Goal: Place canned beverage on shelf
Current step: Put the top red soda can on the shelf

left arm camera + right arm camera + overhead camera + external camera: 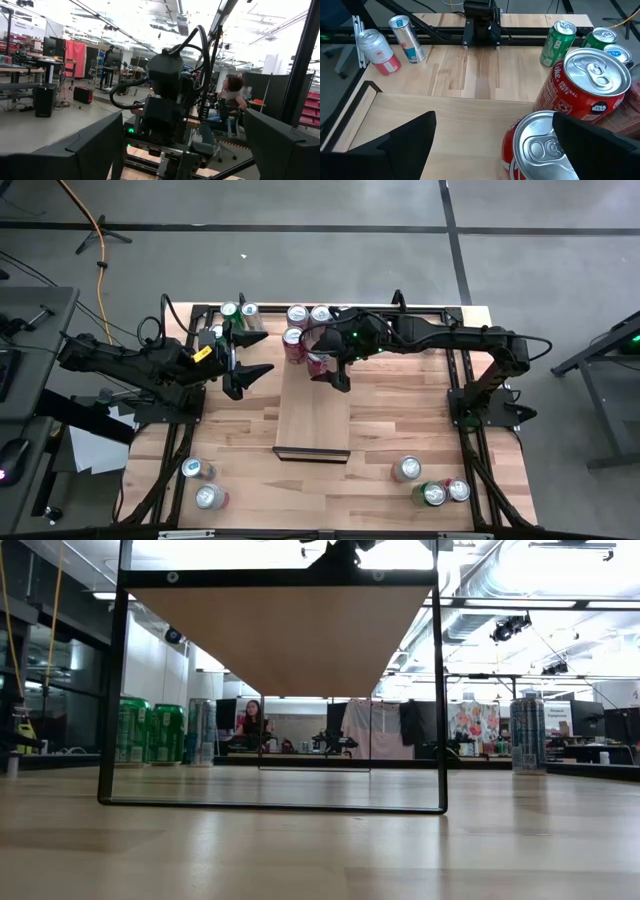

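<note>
Right gripper gapes over shelf beside red cans; left gripper seemingly wide, overhead only.

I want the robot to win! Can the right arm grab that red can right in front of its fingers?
Probably yes: the right gripper is open, and the nearest red can sits on the shelf between its fingers with nothing blocking.

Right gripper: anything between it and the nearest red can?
Nothing visible. The right gripper is open right over the nearest red can, which stands on the shelf touching a second red can.
</note>
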